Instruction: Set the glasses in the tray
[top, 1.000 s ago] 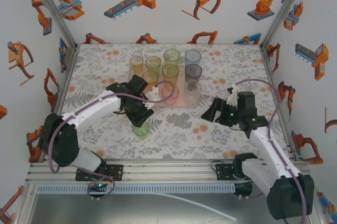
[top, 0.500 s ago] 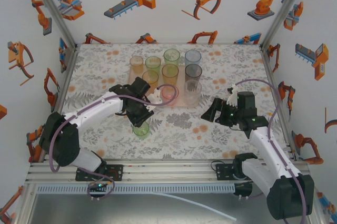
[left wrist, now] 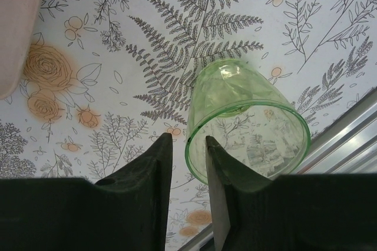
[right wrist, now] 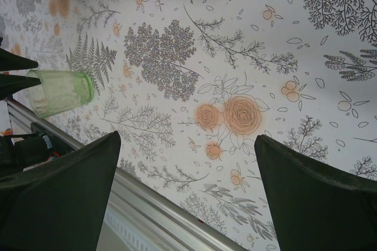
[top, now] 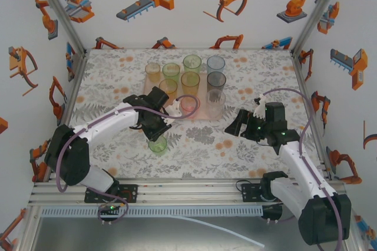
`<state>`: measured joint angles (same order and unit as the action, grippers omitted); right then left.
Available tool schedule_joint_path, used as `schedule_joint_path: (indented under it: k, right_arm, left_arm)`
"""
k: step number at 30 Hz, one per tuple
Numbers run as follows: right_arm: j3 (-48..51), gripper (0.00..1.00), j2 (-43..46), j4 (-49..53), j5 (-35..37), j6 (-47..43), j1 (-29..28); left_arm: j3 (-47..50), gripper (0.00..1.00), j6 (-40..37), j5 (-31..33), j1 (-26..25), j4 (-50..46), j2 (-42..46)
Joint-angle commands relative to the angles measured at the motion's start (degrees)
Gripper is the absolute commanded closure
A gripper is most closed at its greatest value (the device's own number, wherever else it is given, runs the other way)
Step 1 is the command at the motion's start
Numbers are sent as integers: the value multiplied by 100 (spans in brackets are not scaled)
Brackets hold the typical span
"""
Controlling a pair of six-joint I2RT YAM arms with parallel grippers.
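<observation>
Green glass: green glass [top: 157,145] stands upright on the floral worktop [top: 206,145], just in front of the tray [top: 202,114] and outside it.
Other glasses: other glasses [top: 190,81] stand in rows in the tray.
Left end effector: left end effector [left wrist: 188,140] has its fingers a narrow gap apart, with the green glass's rim wall between them. I cannot tell whether they pinch it.
Right end effector: right end effector [right wrist: 187,139] is spread wide and holds nothing, over bare worktop to the right of the tray.
Hidden: from above, the left wrist covers its own fingers and the tray's near-left corner.
Cut off: in both wrist views the tray is clipped by the frame edge.
Hard to make out: the tints of the overlapping glasses.
</observation>
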<state>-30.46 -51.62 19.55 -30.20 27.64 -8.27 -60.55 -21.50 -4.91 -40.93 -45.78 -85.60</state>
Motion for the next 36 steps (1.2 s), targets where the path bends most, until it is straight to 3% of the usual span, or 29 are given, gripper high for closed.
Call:
schedule_joint_path:
  k: [1,12,29,36]
  right_arm:
    - [105,15,61,-106,71,88,3]
    - [202,15,90,-214,62,152,10]
    - [348,15,178,-267,112,198,10]
    - [370,15,176,-268,121,208,10]
  left_arm:
    - [92,69,5,-1,-56,-10,-50]
    - [97,72,5,57,-69,-1,-38]
    - [119,89,23,126,-65,16,18]
    - [120,90,40,144,-67,16,37]
